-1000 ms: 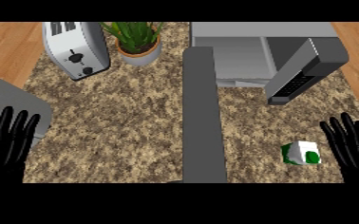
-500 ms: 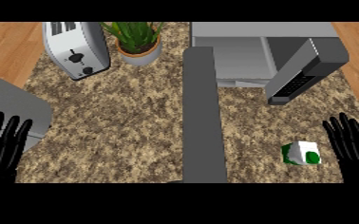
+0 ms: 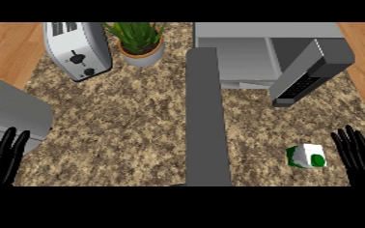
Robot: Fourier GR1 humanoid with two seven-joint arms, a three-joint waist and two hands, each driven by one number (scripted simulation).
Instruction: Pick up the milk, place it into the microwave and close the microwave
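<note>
Both hands have sunk toward the lower edge; left hand (image 3: 12,152) and right hand (image 3: 351,147) show straight, released fingers, the milk (image 3: 306,155) ungrasped beside the right, before the open microwave (image 3: 267,53)

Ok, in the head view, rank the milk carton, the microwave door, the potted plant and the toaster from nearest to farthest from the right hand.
From the right hand:
1. Small white and green milk carton, on the counter just beside the hand.
2. Open grey microwave door, in the middle, left of the milk.
3. Green potted plant in its pale pot, back, left of centre.
4. Silver toaster, far back left.
</note>
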